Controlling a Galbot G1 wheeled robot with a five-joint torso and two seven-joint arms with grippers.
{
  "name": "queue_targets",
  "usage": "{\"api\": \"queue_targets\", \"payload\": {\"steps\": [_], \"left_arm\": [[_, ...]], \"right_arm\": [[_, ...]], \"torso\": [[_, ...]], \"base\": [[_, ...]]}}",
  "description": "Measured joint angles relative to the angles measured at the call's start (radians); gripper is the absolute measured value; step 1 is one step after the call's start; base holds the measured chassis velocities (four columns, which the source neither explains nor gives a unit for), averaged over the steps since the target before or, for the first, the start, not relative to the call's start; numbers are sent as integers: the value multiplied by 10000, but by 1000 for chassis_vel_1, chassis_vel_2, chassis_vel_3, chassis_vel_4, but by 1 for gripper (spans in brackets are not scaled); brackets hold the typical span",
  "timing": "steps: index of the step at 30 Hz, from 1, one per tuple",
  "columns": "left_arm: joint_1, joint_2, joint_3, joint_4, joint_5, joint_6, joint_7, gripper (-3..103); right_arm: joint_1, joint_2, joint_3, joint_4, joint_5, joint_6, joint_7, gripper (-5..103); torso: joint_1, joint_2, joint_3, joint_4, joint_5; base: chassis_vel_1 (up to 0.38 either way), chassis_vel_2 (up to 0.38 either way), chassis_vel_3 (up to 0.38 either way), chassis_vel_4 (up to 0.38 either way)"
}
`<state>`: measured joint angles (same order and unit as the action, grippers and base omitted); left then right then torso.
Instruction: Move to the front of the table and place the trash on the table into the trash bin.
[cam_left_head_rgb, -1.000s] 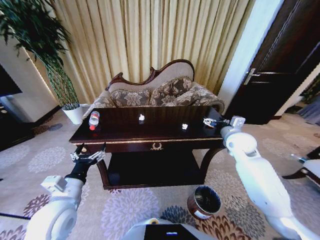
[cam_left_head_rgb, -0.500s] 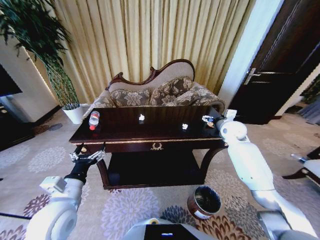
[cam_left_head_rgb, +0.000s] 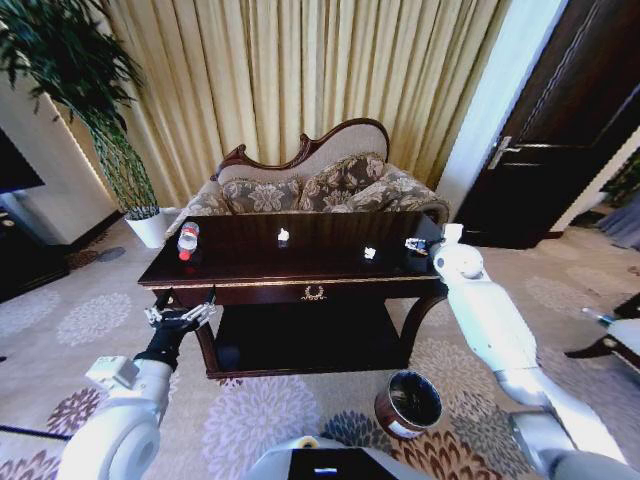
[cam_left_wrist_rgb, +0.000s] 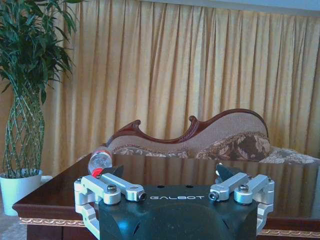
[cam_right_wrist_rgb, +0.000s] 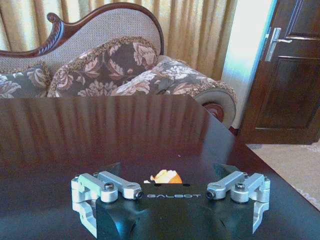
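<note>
Head view: one table (cam_left_head_rgb: 250, 290), dark glossy wood with gold edge trim, centre of frame. On it: one clear bottle (cam_left_head_rgb: 187, 240) with red cap, lying at the top's left end; two white paper wads (cam_left_head_rgb: 283, 235) (cam_left_head_rgb: 369, 253) mid-top. One round dark bin (cam_left_head_rgb: 409, 403) on the patterned carpet, lower centre-right.

Right gripper (cam_left_head_rgb: 416, 243) over the table's right end, fingers spread wide, holding nothing; an orange scrap (cam_right_wrist_rgb: 163, 176) lies between them. Left gripper (cam_left_head_rgb: 180, 313), lower left before the table's front left corner, also spread and empty.

Behind: carved sofa (cam_left_head_rgb: 320, 180), curtains (cam_left_head_rgb: 300, 70), potted plant (cam_left_head_rgb: 80, 90).
</note>
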<state>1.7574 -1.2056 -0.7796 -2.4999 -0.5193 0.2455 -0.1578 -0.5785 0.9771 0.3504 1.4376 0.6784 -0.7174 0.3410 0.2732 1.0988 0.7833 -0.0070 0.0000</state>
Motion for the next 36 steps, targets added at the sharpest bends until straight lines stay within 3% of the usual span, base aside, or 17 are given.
{"api": "queue_targets", "payload": {"steps": [12, 19, 24, 25, 27, 32, 34, 36], "left_arm": [[20, -69, 49, -5, 56, 0, -15, 100], [143, -6, -163, -5, 42, 0, -35, 100], [251, -4, -209, -5, 38, 2, -57, 100], [251, -4, -209, -5, 38, 2, -57, 100], [254, 23, -232, -5, 34, 1, -68, 100], [254, 18, -234, -5, 33, 2, -70, 100], [267, -13, -189, -4, 38, 2, -66, 100], [272, -18, -180, -4, 39, 2, -60, 100]], "right_arm": [[-64, 142, 209, -327, 294, -159, 326, 100], [-128, 226, 438, -408, 196, -159, 15, 101], [-345, 250, 573, -280, -68, -156, -122, 82], [-345, 250, 573, -280, -68, -156, -122, 82], [-477, 246, 646, -171, -102, -146, -155, 71], [-576, 219, 720, -114, -134, -139, -192, 60], [-667, 143, 812, -70, -155, -134, -289, 43], [-698, 119, 840, -47, -174, -134, -324, 43]], "torso": [[-1, 0, 0, -1, 0], [0, 0, 0, 1, 0], [0, 0, 0, 0, 1], [0, 0, 0, 0, 1], [-1, 0, -1, 0, -1], [-1, 1, -1, 1, -1], [-1, 0, -1, 1, 0], [-1, 0, -1, 0, 0]], "base": [[0, 0, 0, 0], [0, 0, 0, 0], [0, 0, 0, 0], [0, 0, 0, 0], [0, 0, 0, 0], [0, 0, 0, 0], [0, 0, 0, 0], [0, 0, 0, 0]]}}
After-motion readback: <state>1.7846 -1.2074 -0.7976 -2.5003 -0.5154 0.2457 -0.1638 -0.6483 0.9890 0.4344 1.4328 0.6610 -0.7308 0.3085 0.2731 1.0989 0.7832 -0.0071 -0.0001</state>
